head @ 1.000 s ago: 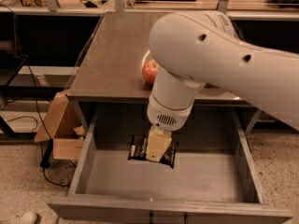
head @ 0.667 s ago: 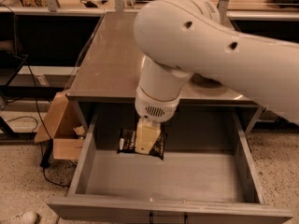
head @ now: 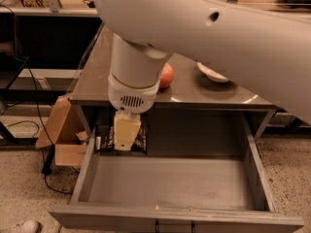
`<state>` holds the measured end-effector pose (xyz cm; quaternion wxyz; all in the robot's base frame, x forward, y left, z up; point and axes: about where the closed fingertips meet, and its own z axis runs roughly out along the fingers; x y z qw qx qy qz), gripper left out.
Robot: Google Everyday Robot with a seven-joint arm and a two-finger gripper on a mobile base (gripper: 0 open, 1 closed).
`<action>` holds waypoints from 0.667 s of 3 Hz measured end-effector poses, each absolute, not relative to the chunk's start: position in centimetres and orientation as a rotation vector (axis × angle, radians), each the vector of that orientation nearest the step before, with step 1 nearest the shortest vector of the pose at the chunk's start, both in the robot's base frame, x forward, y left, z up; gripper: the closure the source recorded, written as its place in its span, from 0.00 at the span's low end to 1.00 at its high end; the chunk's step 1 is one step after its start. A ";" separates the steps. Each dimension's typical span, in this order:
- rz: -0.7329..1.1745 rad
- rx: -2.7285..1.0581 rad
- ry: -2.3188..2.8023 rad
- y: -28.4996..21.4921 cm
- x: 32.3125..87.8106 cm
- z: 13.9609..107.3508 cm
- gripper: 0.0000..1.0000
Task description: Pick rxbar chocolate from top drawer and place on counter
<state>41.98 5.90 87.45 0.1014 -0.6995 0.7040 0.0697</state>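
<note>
The rxbar chocolate (head: 140,138), a flat black wrapper with pale print, hangs above the back left corner of the open top drawer (head: 170,181). My gripper (head: 126,141) points down from the big white arm, and its pale fingers (head: 127,129) are shut across the middle of the bar. The bar sits just below the front edge of the dark counter (head: 95,79). The drawer's grey inside holds nothing else that I can see. Its dark handle (head: 173,225) shows at the bottom edge.
A red apple (head: 167,74) and a white dish (head: 212,73) sit on the counter behind the arm. A brown cardboard box (head: 62,130) stands on the floor left of the drawer, with cables beside it. The arm hides much of the counter.
The gripper has moved left and up with the bar in it, from the drawer's middle toward its back left corner. The bar has left the drawer floor.
</note>
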 end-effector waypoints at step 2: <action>0.222 -2.074 2.040 7.3 43.5 87.8 1.00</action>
